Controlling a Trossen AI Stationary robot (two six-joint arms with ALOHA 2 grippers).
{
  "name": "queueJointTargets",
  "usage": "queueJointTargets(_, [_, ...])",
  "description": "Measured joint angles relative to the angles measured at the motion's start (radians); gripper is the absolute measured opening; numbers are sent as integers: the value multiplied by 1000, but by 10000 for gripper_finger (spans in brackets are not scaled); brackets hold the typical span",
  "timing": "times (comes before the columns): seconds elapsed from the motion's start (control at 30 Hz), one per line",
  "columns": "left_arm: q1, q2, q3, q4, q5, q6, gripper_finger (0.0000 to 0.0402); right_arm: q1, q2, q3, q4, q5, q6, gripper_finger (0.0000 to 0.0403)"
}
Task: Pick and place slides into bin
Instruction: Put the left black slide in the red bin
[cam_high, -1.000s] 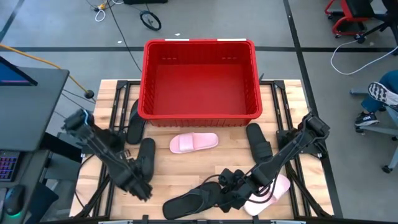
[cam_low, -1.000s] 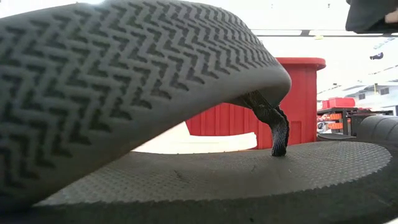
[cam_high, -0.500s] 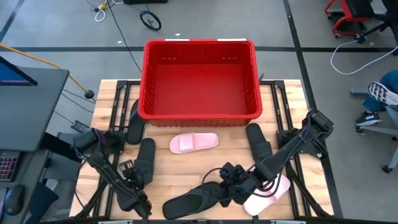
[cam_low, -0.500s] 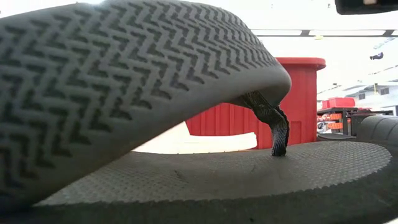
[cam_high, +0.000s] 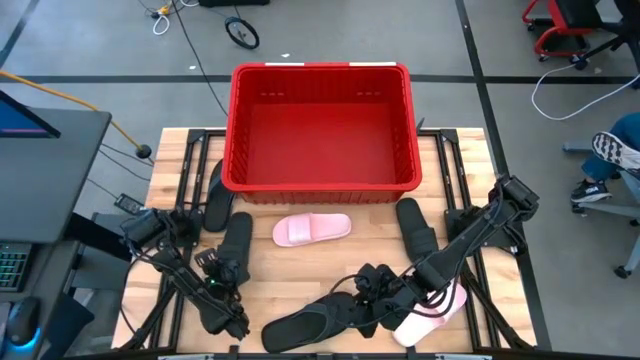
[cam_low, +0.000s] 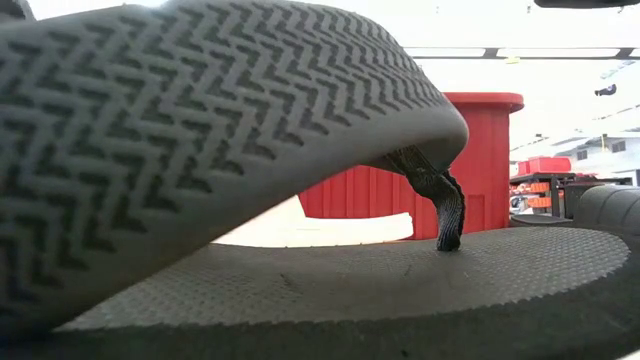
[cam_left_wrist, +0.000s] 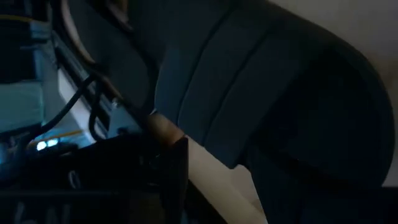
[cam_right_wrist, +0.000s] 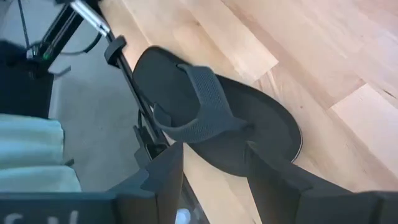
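Unmarked red bin (cam_high: 320, 180), black flip-flop (cam_right_wrist: 217, 124)

left tool (cam_high: 222, 275) low, front-left of table | right tool (cam_right_wrist: 208, 165) raised, front-centre; fingers (cam_right_wrist: 165, 171) apart

You've got an empty red bin (cam_high: 320, 125) at the table's far edge. In front: pink slide (cam_high: 312, 229) centre, black slides (cam_high: 234, 252) left & right, black flip-flop (cam_high: 318, 318) near edge, prob. second pink slide (cam_high: 432, 312) beside it.

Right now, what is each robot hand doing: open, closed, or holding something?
Left hand: by a black slide; open or closed cannot be told.
Right hand: open, holding nothing, above the black flip-flop.
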Motion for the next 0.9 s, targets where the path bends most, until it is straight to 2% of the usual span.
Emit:
queueJointTargets(0.13, [19, 0, -52, 11, 3, 5, 132, 12, 0, 0, 0, 1, -20, 175])
queueJointTargets(0.27, [42, 0, -67, 12, 11, 43, 38, 26, 0, 0, 0, 2, -20, 175])
queueJointTargets(0.33, [53, -1, -55, 15, 29, 65, 13, 33, 0, 0, 0, 2, -21, 175])
queueJointTargets(0.5, [69, -9, 53, 42, 127, 182, 5, 56, 0, 0, 0, 42, -30, 175])
queueJointTargets(0.73, [63, -11, 348, -44, 99, 185, 3, 81, 0, 0, 0, 98, -56, 175])
queueJointTargets(0.83, [70, -22, 389, -37, 97, 184, 6, 81, 0, 0, -1, 102, -79, 175])
queueJointTargets(0.9, [72, -24, 396, -34, 139, 194, 13, 81, 0, 0, 0, 102, -94, 175])
